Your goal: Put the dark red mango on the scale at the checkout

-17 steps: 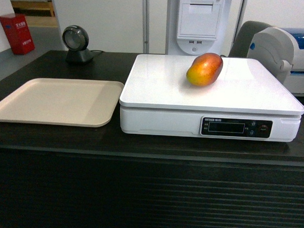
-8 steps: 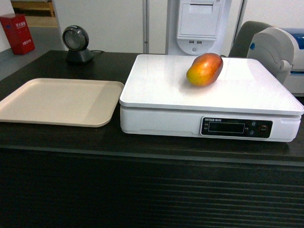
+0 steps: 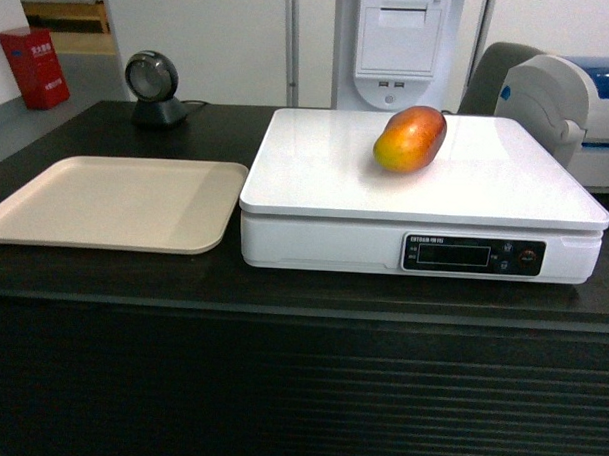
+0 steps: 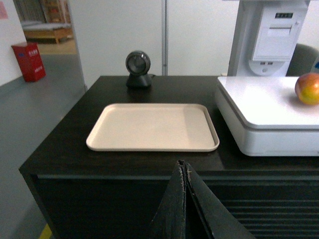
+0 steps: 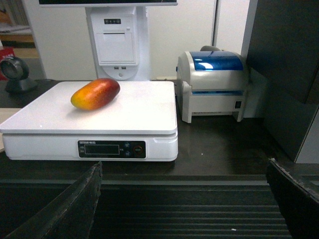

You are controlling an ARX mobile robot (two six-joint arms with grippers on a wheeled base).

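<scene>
The dark red mango [image 3: 411, 138] lies on its side on the flat top of the white scale [image 3: 316, 188], toward the back right; it also shows in the right wrist view as the mango [image 5: 95, 93] on the scale [image 5: 149, 109] and at the edge of the left wrist view as the mango [image 4: 308, 88]. The scale stands on the dark checkout counter [image 3: 282, 287]. My left gripper [image 4: 183, 164] is shut with nothing in it, held in front of the counter's slatted face. My right gripper [image 5: 183, 172] is wide open and empty, also in front of the counter. Neither gripper shows in the head view.
A flat beige tray [image 3: 115, 201] lies left of the scale. A round black scanner [image 3: 152, 83] stands at the counter's back left. A white and blue label printer [image 5: 214, 84] sits right of the scale, and a white receipt terminal [image 3: 396, 41] stands behind it. A red box [image 3: 32, 66] is on the floor.
</scene>
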